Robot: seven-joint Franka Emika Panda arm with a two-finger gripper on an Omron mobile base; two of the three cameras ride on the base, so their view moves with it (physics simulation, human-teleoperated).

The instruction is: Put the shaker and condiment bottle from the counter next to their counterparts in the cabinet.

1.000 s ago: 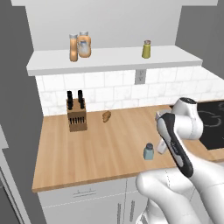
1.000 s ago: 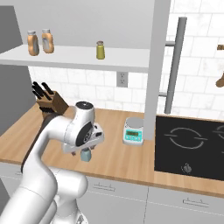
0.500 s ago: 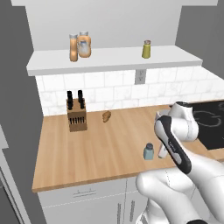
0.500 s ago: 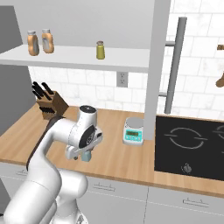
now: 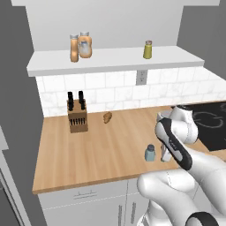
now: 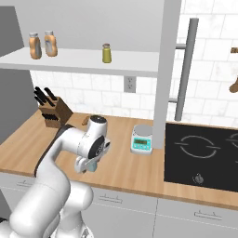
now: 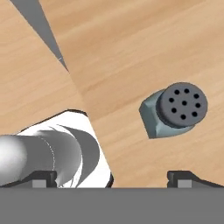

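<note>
The blue-grey shaker stands on the wooden counter, its dark holed cap facing the hand camera. My gripper hangs open just beside and above it, the shaker lying ahead of the right fingertip. The condiment bottle stands on the cabinet ledge beside the wider orange bottle. The yellow-green shaker stands further right on the same ledge.
A knife block and a small brown item sit at the back of the counter. A teal kitchen scale stands beside the black cooktop. A grey upright panel rises beside the scale.
My hand has sunk a little lower and closer to the shaker. The shaker and the things on the ledge have stayed put.
</note>
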